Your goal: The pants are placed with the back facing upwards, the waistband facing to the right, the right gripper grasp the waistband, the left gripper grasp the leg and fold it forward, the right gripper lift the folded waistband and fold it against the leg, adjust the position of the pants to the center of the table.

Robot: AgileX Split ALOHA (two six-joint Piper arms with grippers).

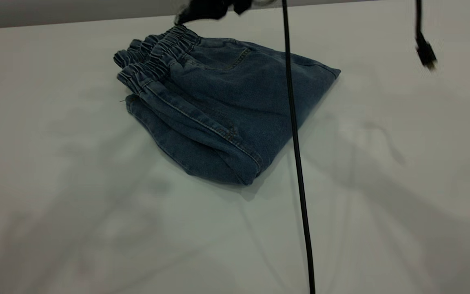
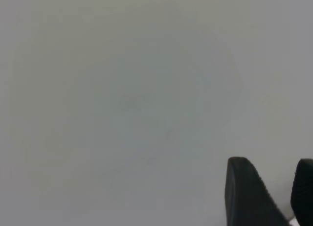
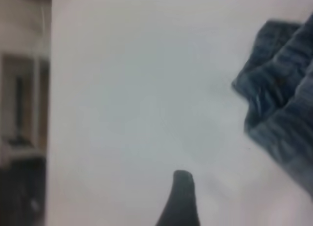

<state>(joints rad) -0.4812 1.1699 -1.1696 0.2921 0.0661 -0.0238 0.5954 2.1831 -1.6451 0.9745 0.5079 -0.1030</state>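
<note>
Bare table (image 1: 76, 212) lies all around the folded pants (image 1: 227, 110); a hanging black cable (image 1: 296, 147) crosses before them.

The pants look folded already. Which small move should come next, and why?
Probably a short nudge toward the table's middle. The pants lie as a folded bundle near the far edge, with the waistband stacked at one end. A black gripper hangs blurred above the waistband; the left gripper sees only bare table.

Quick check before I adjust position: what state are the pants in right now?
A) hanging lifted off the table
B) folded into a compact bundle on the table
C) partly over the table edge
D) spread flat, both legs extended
B: the pants lie folded in layers on the table, with the waistband bunched at one end.
</note>
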